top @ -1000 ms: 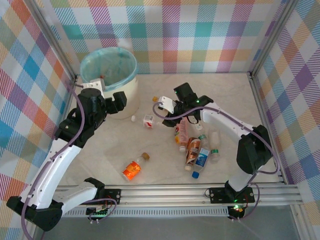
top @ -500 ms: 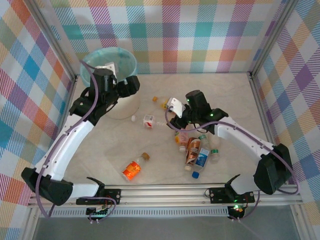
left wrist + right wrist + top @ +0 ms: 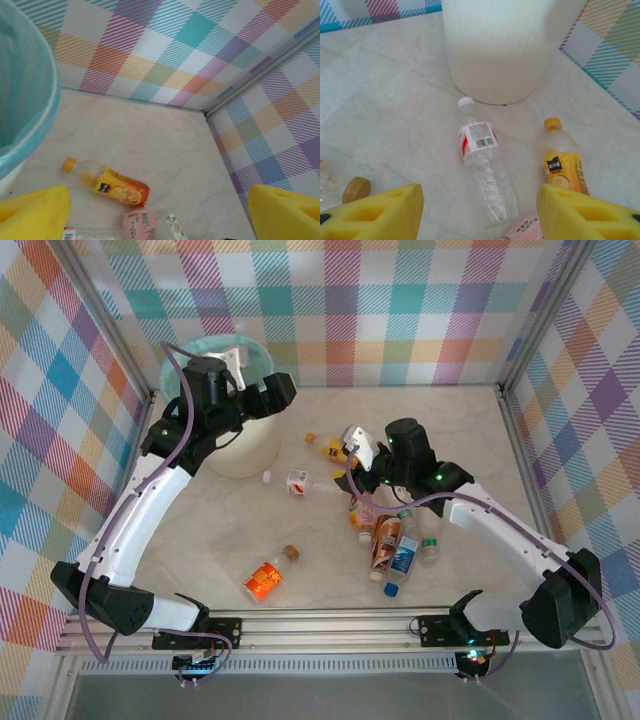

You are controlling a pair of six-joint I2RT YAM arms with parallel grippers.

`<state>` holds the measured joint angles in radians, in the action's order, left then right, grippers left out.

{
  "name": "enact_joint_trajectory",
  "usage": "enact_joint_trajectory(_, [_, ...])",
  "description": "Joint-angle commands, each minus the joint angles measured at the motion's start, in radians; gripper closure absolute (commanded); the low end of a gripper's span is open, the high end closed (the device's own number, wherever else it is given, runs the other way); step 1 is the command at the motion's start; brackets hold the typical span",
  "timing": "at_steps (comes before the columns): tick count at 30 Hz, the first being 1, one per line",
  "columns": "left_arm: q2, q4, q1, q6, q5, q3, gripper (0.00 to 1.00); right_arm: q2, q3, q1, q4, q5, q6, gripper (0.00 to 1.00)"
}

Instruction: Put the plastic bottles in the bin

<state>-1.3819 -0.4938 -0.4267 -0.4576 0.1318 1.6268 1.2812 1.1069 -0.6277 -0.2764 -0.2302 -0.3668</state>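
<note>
Swinging the left gripper [image 3: 276, 391] up from the bin's [image 3: 248, 447] side to beside its rim, jaws spread, empty; hovering the right gripper [image 3: 480, 210], likewise released, over the red-labelled clear bottle [image 3: 483, 170] lying just beside the bin, awaiting pickup.

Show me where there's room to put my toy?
The table's far right corner, behind the right arm, is bare. So is the front left, between the left arm and the orange bottle. The bottle heap by the right arm is crowded.
</note>
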Motion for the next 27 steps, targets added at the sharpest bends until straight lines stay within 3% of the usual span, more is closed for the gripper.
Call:
enact_joint_trajectory(1, [0.025,0.011,0.008,-0.016,0.072,0.03,0.09,-0.039,0.037,0.006,0.046,-0.056,0.042,0.39])
enact_joint_trajectory(8, [0.059,0.025,0.008,-0.015,0.121,0.023,0.06,-0.062,0.055,0.006,0.042,-0.068,0.057,0.39])
enact_joint_trajectory(14, [0.02,0.067,0.0,-0.028,0.273,0.019,0.07,-0.052,0.071,0.006,0.046,-0.1,0.077,0.39])
enact_joint_trajectory(20, [0.042,0.011,-0.004,0.002,0.2,0.011,0.07,-0.035,0.067,0.006,0.06,-0.106,0.069,0.38])
enact_joint_trajectory(27, [0.076,-0.04,-0.003,0.014,0.076,-0.016,0.07,0.224,0.23,0.006,-0.147,-0.076,0.002,0.11])
